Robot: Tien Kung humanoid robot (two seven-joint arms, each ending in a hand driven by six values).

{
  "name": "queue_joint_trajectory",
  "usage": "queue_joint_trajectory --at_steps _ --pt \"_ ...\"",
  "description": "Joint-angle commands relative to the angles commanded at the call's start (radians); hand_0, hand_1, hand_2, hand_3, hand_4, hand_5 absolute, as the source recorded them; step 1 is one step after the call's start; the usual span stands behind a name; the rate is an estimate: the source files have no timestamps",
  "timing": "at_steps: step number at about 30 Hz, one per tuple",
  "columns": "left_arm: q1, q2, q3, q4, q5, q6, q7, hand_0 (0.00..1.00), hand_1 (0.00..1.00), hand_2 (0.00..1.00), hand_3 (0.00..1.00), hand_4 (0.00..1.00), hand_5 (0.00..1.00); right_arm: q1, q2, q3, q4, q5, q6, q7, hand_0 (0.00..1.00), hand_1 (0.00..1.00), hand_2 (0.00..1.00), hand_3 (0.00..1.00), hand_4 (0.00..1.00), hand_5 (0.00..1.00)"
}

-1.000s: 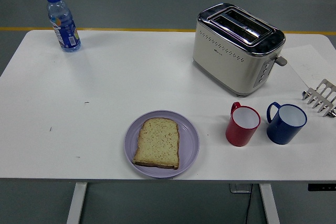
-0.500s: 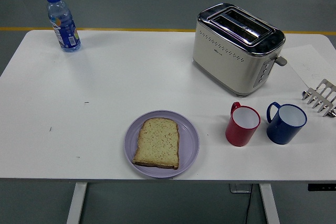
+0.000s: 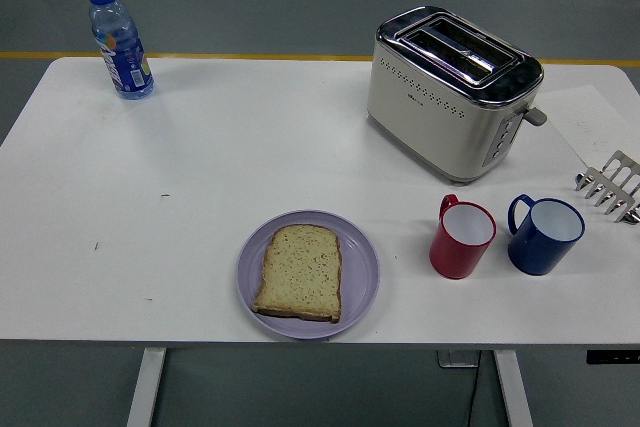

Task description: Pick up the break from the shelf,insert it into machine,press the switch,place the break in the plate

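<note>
A slice of bread lies flat on a lilac plate near the table's front edge. The cream and chrome toaster stands at the back right, its two slots empty and its side lever up. A metal toast rack, holding nothing, sits at the right edge, partly cut off by the picture. Neither of my hands shows in the head view.
A red mug and a blue mug stand side by side in front of the toaster. A water bottle with a blue cap stands at the back left corner. Cables lie on the floor behind the table.
</note>
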State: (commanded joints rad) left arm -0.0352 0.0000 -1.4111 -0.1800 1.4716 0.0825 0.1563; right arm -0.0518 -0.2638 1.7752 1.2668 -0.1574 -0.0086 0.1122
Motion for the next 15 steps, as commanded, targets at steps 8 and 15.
queue_joint_trajectory --at_steps 8,15 --pt "-0.001 0.000 0.007 0.000 -0.017 0.012 -0.005 0.694 0.756 0.787 0.712 0.414 0.949 0.002 0.001 0.001 -0.001 0.002 0.000 0.000 0.692 0.651 0.680 0.611 0.441 0.192" --pt "-0.002 0.000 0.004 0.000 -0.031 0.003 0.021 0.694 0.761 0.803 0.760 0.416 0.946 0.005 0.003 -0.001 -0.001 0.003 -0.001 0.004 0.691 0.650 0.678 0.611 0.441 0.192"
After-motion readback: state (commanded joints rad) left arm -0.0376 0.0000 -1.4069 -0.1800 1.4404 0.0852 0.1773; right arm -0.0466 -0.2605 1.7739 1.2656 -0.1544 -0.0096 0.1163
